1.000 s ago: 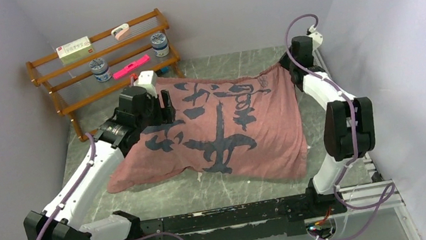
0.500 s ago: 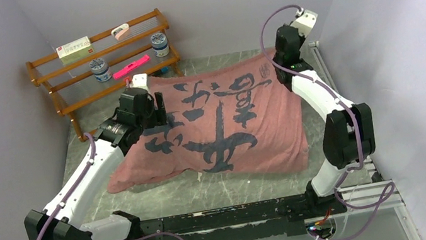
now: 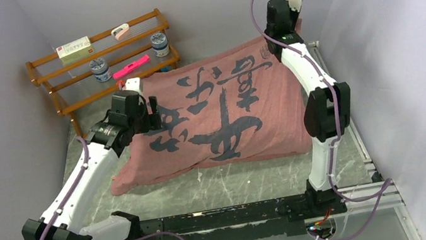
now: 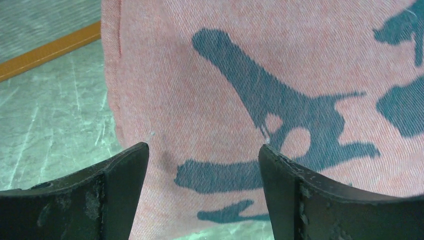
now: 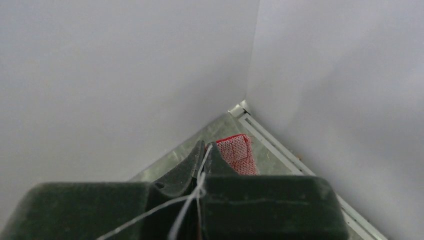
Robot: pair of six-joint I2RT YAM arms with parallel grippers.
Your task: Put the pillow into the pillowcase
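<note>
1. The grey marbled table (image 3: 208,187) lies under the pillowcase and shows on every side of it.
2. The pillowcase (image 3: 223,118) is faded red with large dark blotchy marks. It is spread across the middle of the table and looks plump and filled out. Its far right corner is drawn up off the table. The pillow itself is hidden, and whether it is inside I cannot tell.
3. A wooden rack (image 3: 83,100) stands just beyond the pillowcase's far left corner, against the back wall.
4. The right arm (image 3: 323,103) runs along the pillowcase's right edge and reaches to its raised far corner.
5. The left arm (image 3: 80,184) comes in over the pillowcase's left edge.
6. The left gripper (image 4: 202,155) hangs above the pillowcase's left border. Its fingers (image 4: 120,170) are spread wide and nothing is between them. The printed cloth lies below, and I cannot tell whether it is touched.
7. The right gripper (image 5: 204,152) is pinched tight on the pillowcase's far right corner. A tuft of red weave (image 5: 237,152) sticks out past its tips.
8. On the rack, left of the pillowcase's far edge:
   - a white box (image 3: 74,49)
   - two small jars (image 3: 100,69) (image 3: 159,44)
   - a bright pink bar (image 3: 131,66)
   - a small pale pink item (image 3: 120,30) on the top shelf
</note>
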